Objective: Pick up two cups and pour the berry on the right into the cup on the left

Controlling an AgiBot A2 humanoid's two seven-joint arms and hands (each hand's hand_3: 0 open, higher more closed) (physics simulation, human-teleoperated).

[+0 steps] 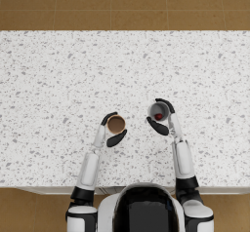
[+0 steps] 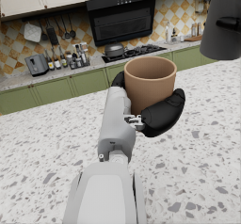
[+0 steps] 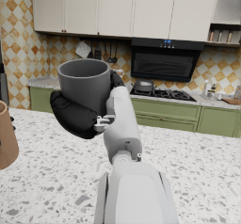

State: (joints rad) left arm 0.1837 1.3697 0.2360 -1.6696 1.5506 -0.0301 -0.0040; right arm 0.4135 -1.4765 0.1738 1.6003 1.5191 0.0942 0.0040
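My left hand grips a brown cup that stands upright over the speckled counter; in the left wrist view the brown cup sits between the dark fingers. My right hand holds a grey cup a short way right of the brown one, with a red berry inside. The right wrist view shows the grey cup upright in my right hand, lifted above the counter, with the brown cup's side nearby.
The white speckled counter spreads wide around both hands, its front edge near my body. Behind it are green kitchen cabinets, a stove with a pot and an oven hood. Brown floor lies beyond the far edge.
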